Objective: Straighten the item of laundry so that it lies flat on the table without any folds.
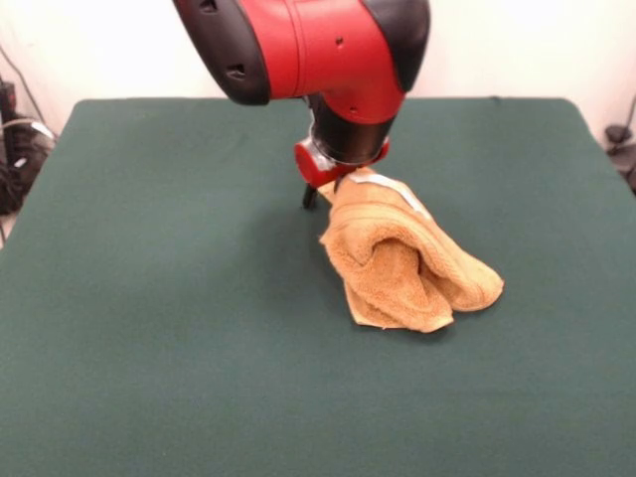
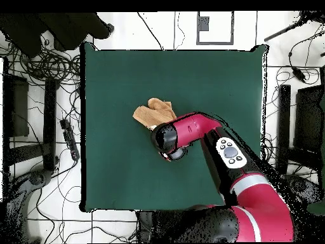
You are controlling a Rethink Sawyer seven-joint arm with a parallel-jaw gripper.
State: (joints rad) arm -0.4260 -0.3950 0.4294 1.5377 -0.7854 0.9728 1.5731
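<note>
A golden-orange towel [image 1: 407,263] lies crumpled and folded over itself near the middle of the dark green table [image 1: 149,298], with a pale border band showing along its far edge. The red and black arm's gripper [image 1: 323,194] is down at that far edge; it is open and does not grip the cloth.

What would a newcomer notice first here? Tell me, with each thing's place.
The red and black arm comes down at the top middle, its gripper at the far corner of the golden-orange towel. The towel lies bunched in thick folds just right of centre on the dark green table.
</note>
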